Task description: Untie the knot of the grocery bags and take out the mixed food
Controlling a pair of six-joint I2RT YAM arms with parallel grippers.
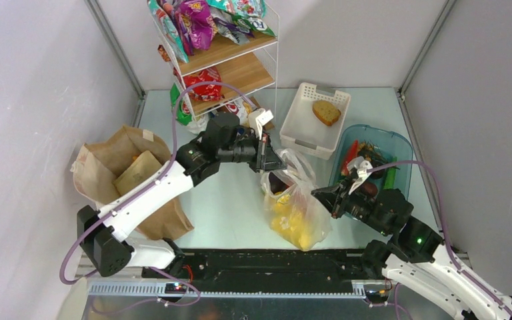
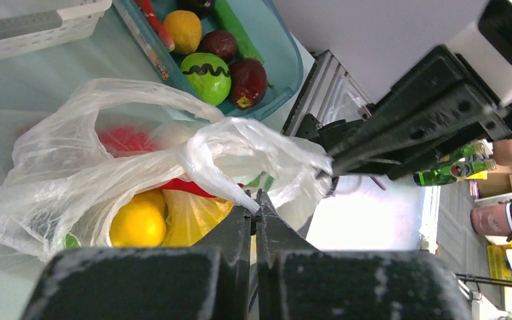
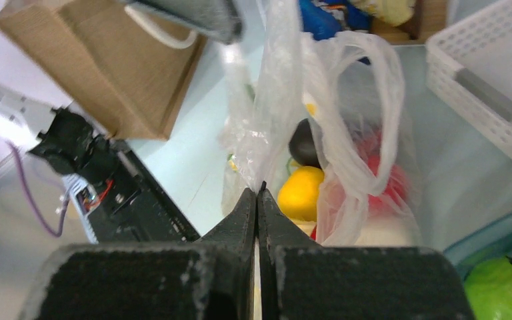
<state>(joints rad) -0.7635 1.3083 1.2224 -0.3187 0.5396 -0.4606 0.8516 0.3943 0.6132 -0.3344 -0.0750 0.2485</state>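
The clear plastic grocery bag [image 1: 298, 212] stands mid-table. Inside it are yellow fruits [image 2: 137, 223], something red [image 2: 125, 140] and a dark eggplant [image 3: 305, 142]. Its handles bunch into a twisted knot [image 2: 237, 150]. My left gripper [image 2: 259, 199] is shut on a strip of the bag's film just below that knot. My right gripper [image 3: 259, 189] is shut on another strip of the same bag's top, pulled taut, and its black fingers [image 2: 373, 143] reach in from the opposite side. The brown paper bag [image 1: 123, 177] lies open at the far left, beside the left arm.
A white slatted basket [image 1: 305, 113] holding a bread slice [image 1: 326, 112] sits behind the plastic bag. A blue-tinted tub [image 1: 400, 150] of produce is at the right, under the right arm. A wire-and-wood shelf [image 1: 237, 70] with snack packets stands at the back.
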